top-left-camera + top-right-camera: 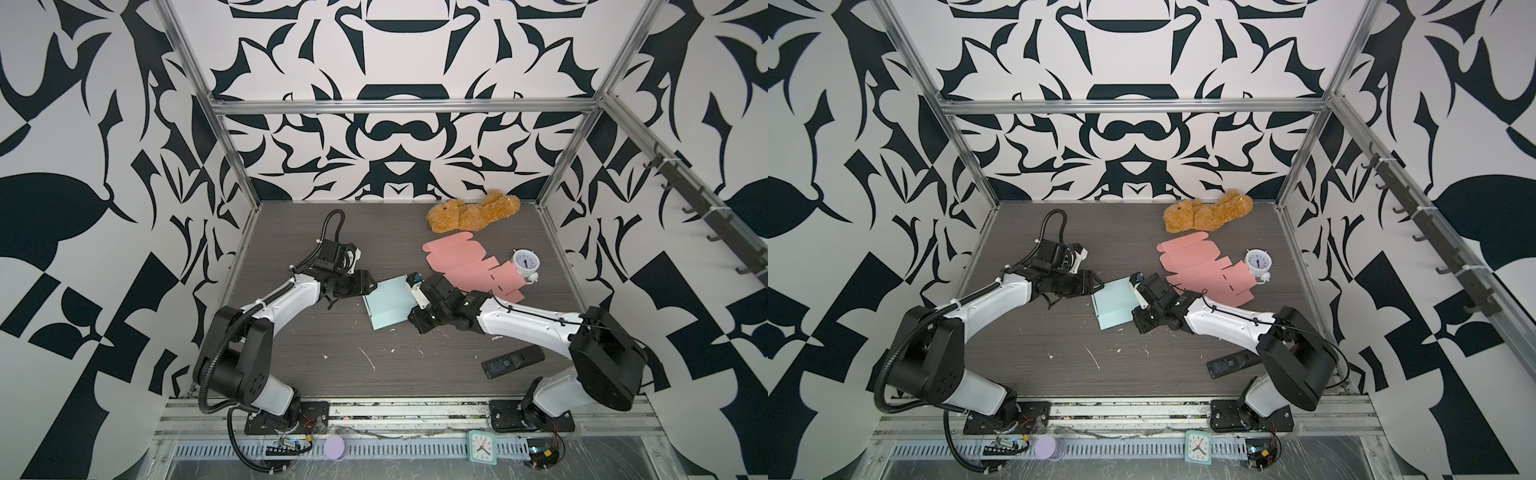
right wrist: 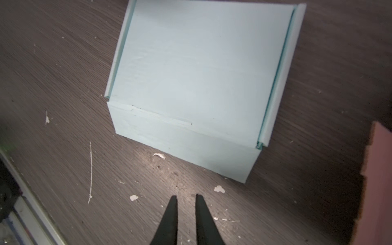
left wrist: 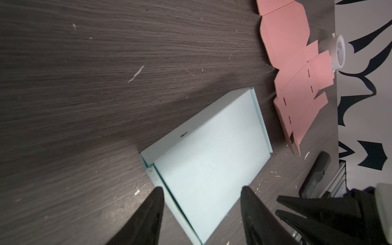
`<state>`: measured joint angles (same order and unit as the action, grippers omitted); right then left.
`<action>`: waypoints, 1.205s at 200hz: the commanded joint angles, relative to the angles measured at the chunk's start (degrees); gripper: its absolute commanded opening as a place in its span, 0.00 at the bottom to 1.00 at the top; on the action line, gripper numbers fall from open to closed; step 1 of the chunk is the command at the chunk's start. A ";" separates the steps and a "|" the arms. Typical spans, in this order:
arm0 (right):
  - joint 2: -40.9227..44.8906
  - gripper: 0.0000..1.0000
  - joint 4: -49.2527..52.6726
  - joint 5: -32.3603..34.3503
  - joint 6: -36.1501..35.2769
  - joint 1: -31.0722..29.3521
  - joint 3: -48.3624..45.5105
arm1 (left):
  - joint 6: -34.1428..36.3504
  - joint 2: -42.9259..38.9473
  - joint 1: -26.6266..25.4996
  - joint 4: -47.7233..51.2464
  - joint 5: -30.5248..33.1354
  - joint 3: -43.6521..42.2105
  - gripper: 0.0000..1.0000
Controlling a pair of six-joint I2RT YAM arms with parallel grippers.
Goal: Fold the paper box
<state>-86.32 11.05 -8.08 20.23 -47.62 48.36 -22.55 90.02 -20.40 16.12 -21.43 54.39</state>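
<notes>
Two claws, one light box

Find the blue paper box (image 1: pixel 386 305) mid-table between both arms, lid down. Expect light, stiff panels, soft creases; grip a side wall, not the top. See in the left wrist view the left gripper (image 3: pixel 201 188) spread wide on nothing; in the right wrist view the right gripper (image 2: pixel 186 195) nearly together, empty, near the front wall, tips hidden in both top views.
</notes>
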 commanded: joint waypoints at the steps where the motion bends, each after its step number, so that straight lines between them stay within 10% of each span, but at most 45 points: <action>1: -0.39 0.12 -2.89 -1.71 0.78 -0.27 -0.59 | 1.75 4.17 2.14 0.39 -2.28 3.16 0.60; 241: -9.30 0.11 -1.43 0.76 -1.63 1.30 5.25 | -2.58 11.67 2.66 -13.63 -14.46 -3.59 0.56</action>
<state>-95.55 9.21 -8.27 19.33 -46.59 51.40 -24.21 103.68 -17.65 3.79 -35.05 52.82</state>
